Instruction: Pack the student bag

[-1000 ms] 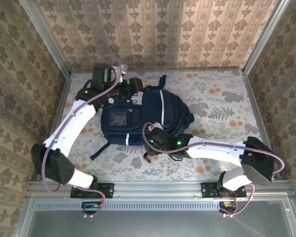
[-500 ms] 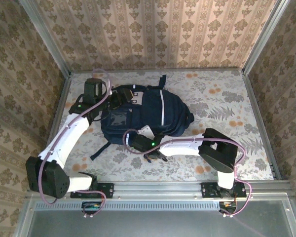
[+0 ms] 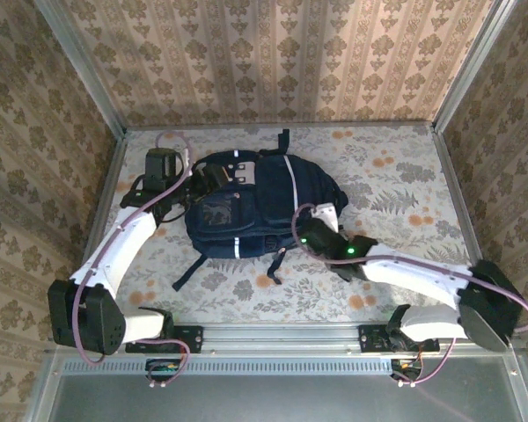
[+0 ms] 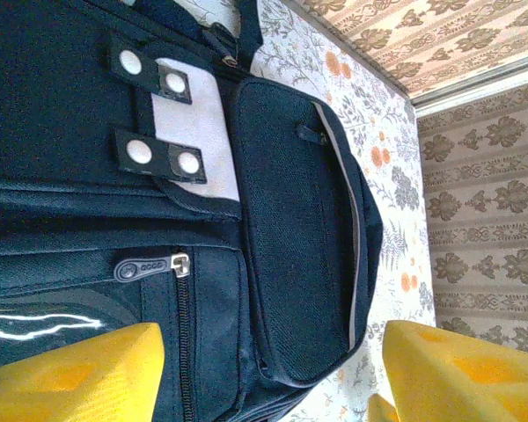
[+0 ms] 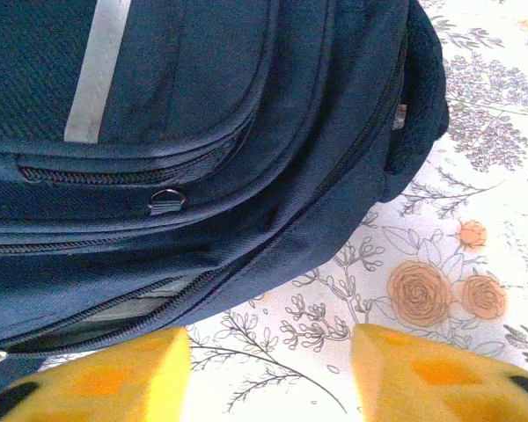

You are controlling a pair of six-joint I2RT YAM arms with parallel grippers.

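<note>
The student bag (image 3: 264,202) is a dark navy backpack with a white stripe, lying flat in the middle of the floral table. My left gripper (image 3: 204,178) is at the bag's upper left corner. In the left wrist view its yellow fingers (image 4: 70,374) stand wide apart, open, over the bag (image 4: 290,220) near a zip pull and white buckle tabs (image 4: 154,119). My right gripper (image 3: 319,216) sits at the bag's right edge. It is open (image 5: 268,374) above bare cloth, with the bag's zipped side (image 5: 202,132) just ahead and nothing between the fingers.
Loose straps (image 3: 189,268) trail from the bag toward the near edge. Bare floral tablecloth (image 3: 396,193) lies right of the bag. Metal frame rails (image 3: 449,185) and wallpapered walls close in the table on three sides.
My right arm has swung from the bag's near front edge round to its right side, and its jaws have narrowed. The bag has shifted slightly right. The left gripper has dropped lower.
</note>
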